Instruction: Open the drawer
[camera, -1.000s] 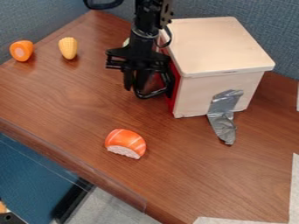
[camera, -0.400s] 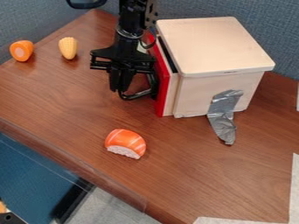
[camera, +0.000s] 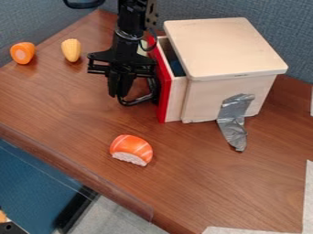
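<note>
The black gripper (camera: 120, 91) hangs low over the table at the upper left of the wooden box (camera: 223, 45), its tips at the black handle (camera: 139, 99) on the drawer's front. The drawer (camera: 176, 98) has a red front and pale wooden side, and stands partway out of the box's left side. Through the gap at its top, something dark blue shows inside. I cannot tell how the fingers stand around the handle.
Orange-and-white toy sushi (camera: 131, 150) lies in front of the drawer. A toy corn (camera: 71, 50) and an orange carrot piece (camera: 23, 53) lie at the back left. Grey tape (camera: 234, 119) runs from the box onto the table (camera: 202, 183).
The gripper has moved left, and the drawer has slid out from the box with it. The gap between the red front and the box has widened.
</note>
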You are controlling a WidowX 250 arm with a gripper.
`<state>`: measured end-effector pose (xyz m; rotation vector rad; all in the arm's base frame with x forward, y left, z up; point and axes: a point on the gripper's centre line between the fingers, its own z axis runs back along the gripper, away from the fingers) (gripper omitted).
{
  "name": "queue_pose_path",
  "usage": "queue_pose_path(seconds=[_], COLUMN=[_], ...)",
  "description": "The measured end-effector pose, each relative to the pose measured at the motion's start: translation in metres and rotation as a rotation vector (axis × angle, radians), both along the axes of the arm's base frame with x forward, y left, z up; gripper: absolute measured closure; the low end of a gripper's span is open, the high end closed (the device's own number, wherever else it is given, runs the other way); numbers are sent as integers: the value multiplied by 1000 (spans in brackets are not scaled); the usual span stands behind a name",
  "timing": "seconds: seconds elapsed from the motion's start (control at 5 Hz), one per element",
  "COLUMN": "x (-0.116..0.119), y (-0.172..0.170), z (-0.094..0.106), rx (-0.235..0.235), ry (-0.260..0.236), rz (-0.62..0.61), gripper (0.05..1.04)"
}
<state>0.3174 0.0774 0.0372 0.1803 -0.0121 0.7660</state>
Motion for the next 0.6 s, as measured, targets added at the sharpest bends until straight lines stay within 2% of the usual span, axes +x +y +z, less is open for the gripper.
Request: queue_pose_path(seconds=[0.6], x=[-22], y=[19], z=[5], rx=[14], ry=[41], rz=[11], gripper=[967])
